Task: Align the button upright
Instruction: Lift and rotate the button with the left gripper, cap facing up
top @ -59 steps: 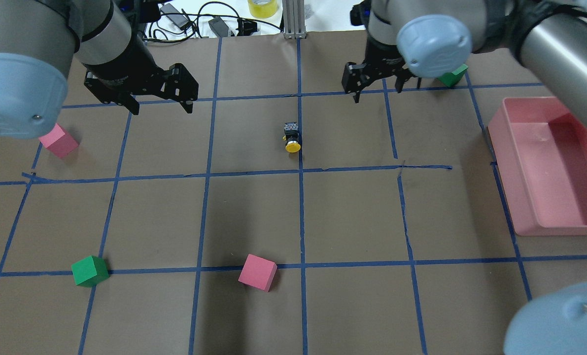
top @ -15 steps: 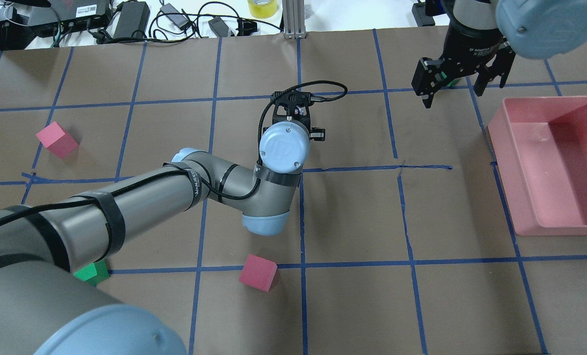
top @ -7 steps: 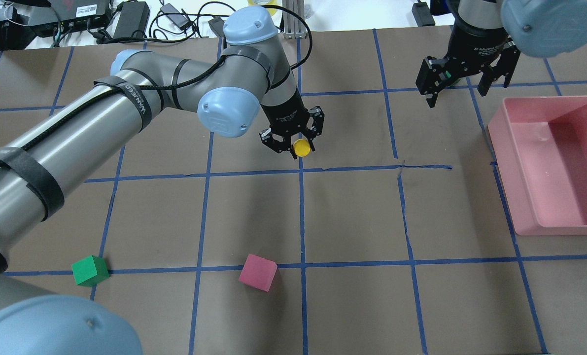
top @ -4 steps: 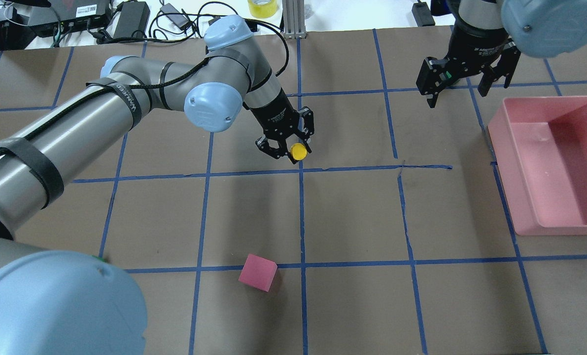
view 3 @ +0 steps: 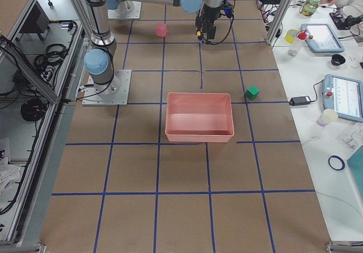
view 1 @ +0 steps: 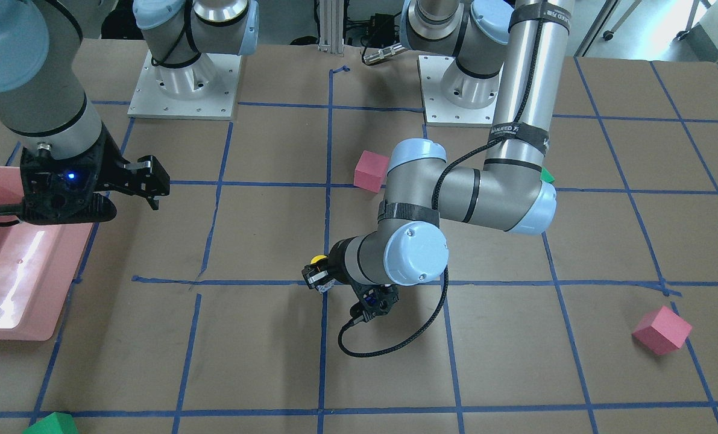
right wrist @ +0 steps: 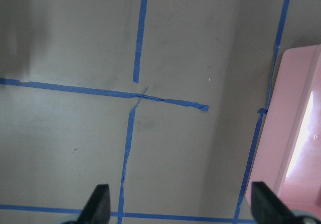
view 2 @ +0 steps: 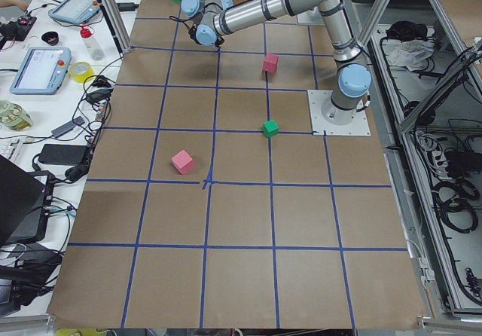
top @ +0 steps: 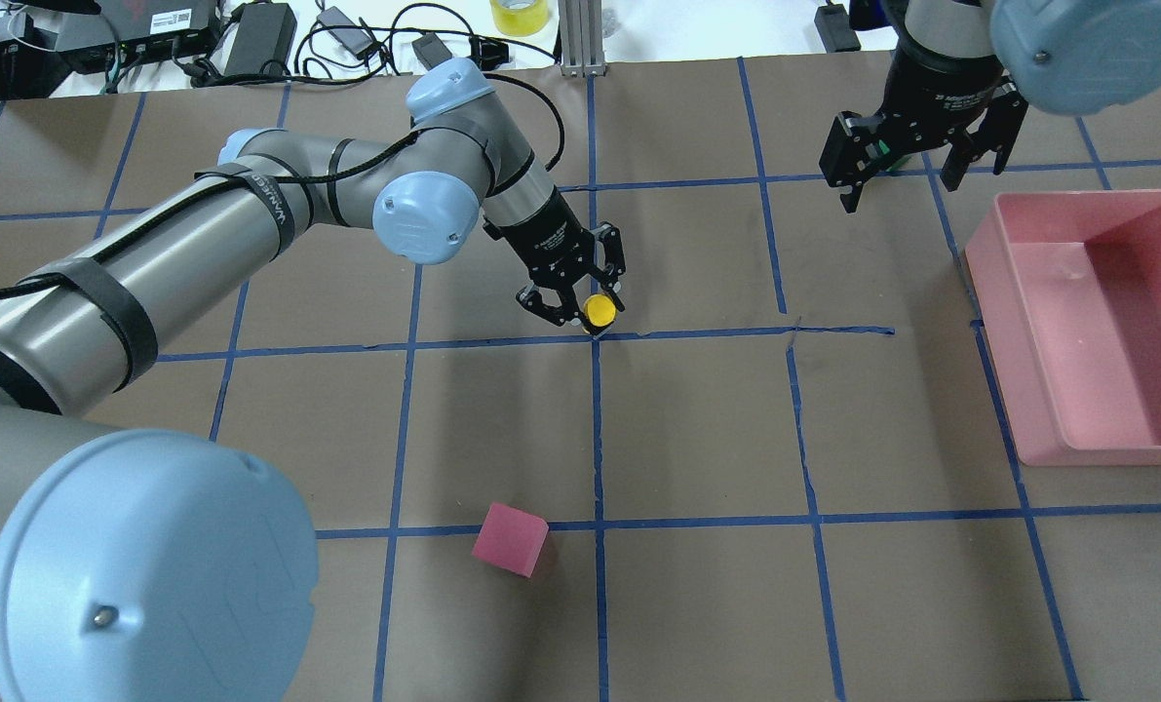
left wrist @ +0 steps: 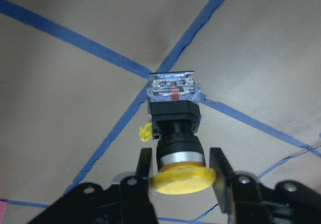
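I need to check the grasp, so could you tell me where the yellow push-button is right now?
In the overhead view the push-button is mid-table, clamped in the left gripper, right by a blue tape crossing.

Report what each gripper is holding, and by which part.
Left gripper holds the button at its yellow cap end, base pointing away. Right gripper is open, holding nothing.
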